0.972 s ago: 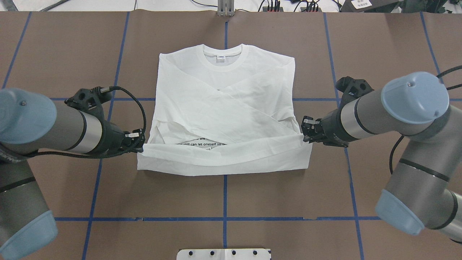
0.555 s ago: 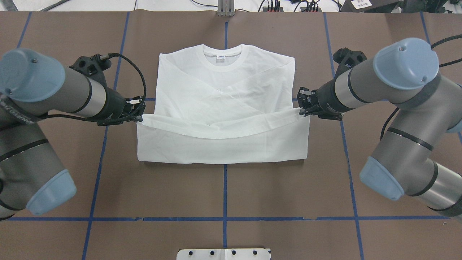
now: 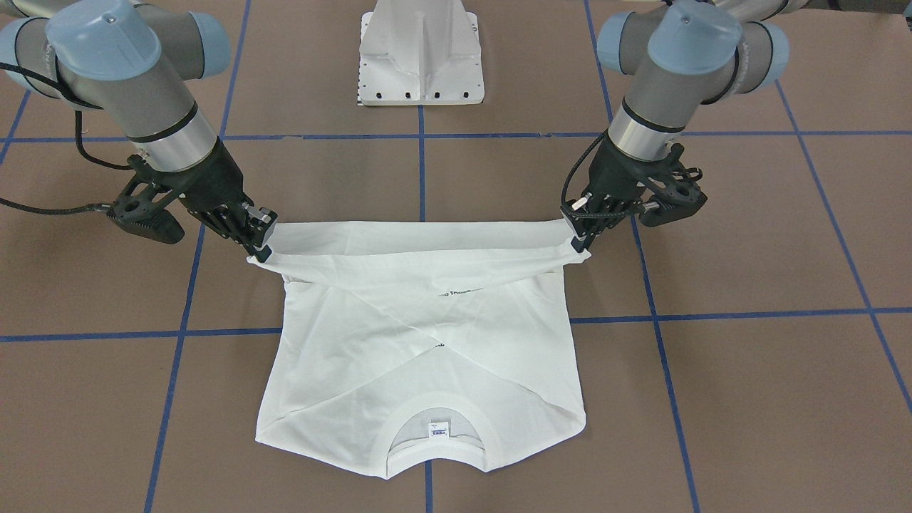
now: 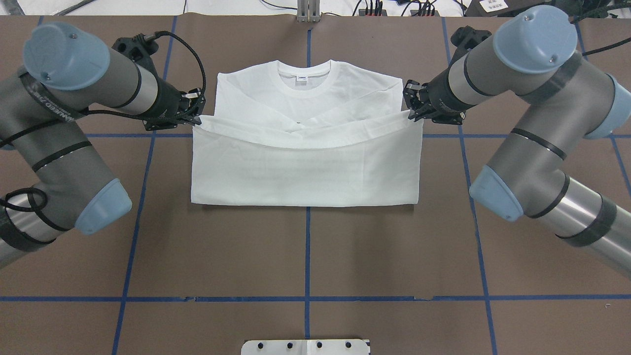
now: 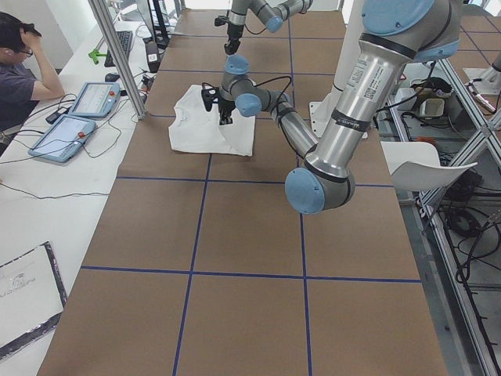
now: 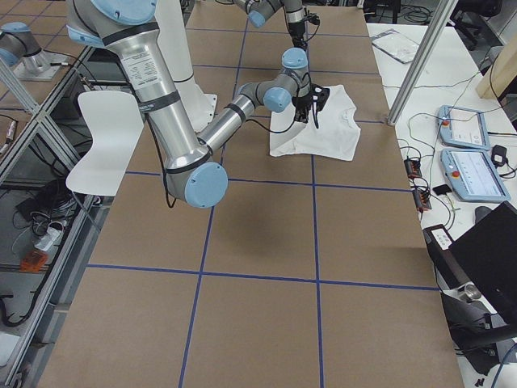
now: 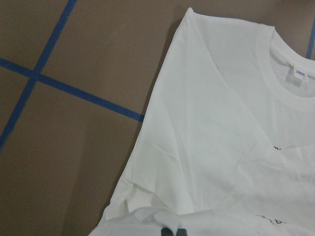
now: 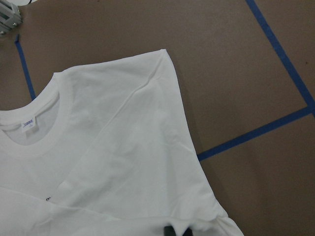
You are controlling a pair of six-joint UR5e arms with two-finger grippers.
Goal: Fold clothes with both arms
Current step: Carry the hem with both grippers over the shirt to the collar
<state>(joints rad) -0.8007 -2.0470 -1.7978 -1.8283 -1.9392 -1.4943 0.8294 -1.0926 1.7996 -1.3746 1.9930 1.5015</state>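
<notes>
The white T-shirt (image 4: 305, 167) lies flat mid-table with its ribbed collar (image 4: 304, 81) and neck tag at the far side. Its near half is doubled over, and the hem edge is held up above the chest. My left gripper (image 4: 196, 118) is shut on the hem's left corner. My right gripper (image 4: 410, 113) is shut on the right corner. In the front-facing view the left gripper (image 3: 581, 239) is on the right and the right gripper (image 3: 258, 246) on the left, with the hem stretched between them. A sliver of black text (image 3: 459, 292) peeks out below the raised hem.
The brown table (image 4: 305, 256) carries a grid of blue tape lines. The white pedestal base (image 3: 420, 57) stands at the near edge, behind the fold. A person (image 5: 19, 66) sits at a side desk with tablets (image 5: 66, 133), beyond the far edge.
Both grippers have carried the hem farther from the robot toward the collar. The folded flap now covers more of the shirt, and the text near the hem is hidden from overhead.
</notes>
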